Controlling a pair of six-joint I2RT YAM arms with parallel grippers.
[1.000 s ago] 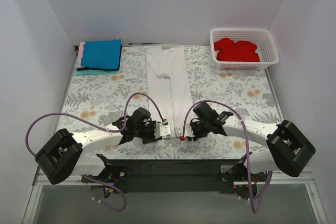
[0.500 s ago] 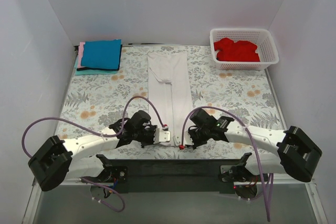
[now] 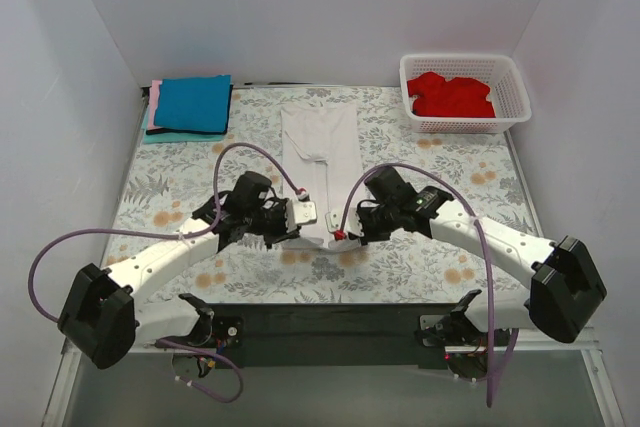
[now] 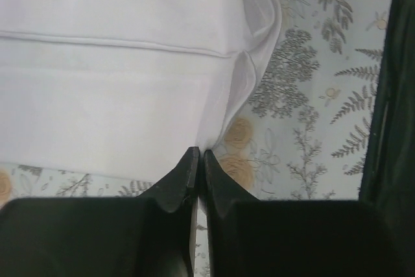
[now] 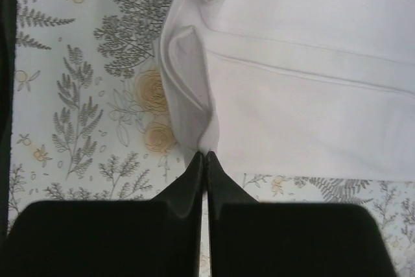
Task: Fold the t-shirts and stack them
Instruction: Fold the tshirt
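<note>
A white t-shirt (image 3: 320, 152) lies as a long narrow strip down the middle of the floral cloth. My left gripper (image 3: 305, 213) is shut on its near left corner (image 4: 214, 121), and my right gripper (image 3: 342, 235) is shut on its near right corner (image 5: 194, 108). The near end is lifted and drawn back over the strip. A blue t-shirt (image 3: 195, 104) lies folded on a pink one (image 3: 154, 105) at the far left. A red t-shirt (image 3: 450, 94) lies crumpled in the basket.
The white lattice basket (image 3: 515, 107) stands at the far right corner. The folded stack sits at the far left corner. White walls close in the table on three sides. The dark base plate (image 3: 330, 322) runs along the near edge.
Both grippers have moved away from the near edge toward the middle of the table, carrying the white t-shirt's near end with them. The visible strip has become shorter.
</note>
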